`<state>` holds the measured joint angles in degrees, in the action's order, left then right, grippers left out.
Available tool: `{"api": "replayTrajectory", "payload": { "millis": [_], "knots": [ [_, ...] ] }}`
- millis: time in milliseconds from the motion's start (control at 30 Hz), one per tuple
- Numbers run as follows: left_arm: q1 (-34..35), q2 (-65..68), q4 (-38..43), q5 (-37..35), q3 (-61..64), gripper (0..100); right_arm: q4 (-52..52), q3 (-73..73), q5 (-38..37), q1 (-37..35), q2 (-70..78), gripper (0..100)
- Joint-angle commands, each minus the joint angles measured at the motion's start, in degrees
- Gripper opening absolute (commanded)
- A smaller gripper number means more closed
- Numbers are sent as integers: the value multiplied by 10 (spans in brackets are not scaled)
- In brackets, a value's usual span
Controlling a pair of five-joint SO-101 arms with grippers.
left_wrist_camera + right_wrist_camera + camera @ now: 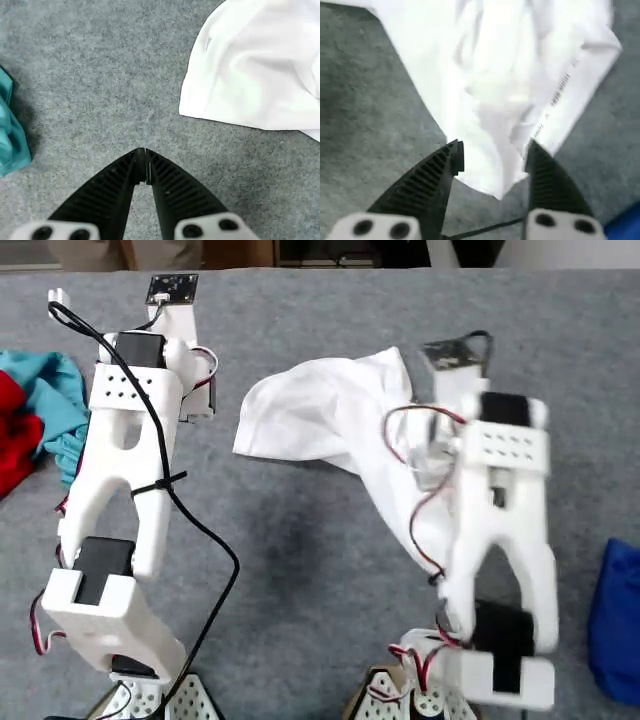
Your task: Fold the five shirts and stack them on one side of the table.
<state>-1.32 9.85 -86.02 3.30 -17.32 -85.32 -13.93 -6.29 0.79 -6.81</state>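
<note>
Two grippers, two states for you: your left gripper [145,167] was pinched closed over the bare grey table [300,570], just left of the crumpled white shirt [320,415] at mid-table; your right gripper [495,147] stood partly open, the shirt's edge between its jaws. At the left edge lay the teal shirt [55,400] and red shirt [12,435], at the right edge the blue shirt [615,610]

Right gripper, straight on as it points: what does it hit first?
Most likely the white shirt: its edge lies right ahead of the right gripper, between its open fingers. Height above it is unclear.
</note>
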Motion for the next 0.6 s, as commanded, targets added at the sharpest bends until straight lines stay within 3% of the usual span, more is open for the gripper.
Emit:
{"api": "replayTrajectory", "payload": {
  "millis": [0,233,567],
  "knots": [
    [10,-4,3,-6,-21,21,23,75,19,-40,46,99],
    [12,-4,-14,-5,-22,20,51,272,21,-15,191,97],
    [12,-4,-14,-8,-20,20,-171,552,-11,-23,378,96]
  ]
}}
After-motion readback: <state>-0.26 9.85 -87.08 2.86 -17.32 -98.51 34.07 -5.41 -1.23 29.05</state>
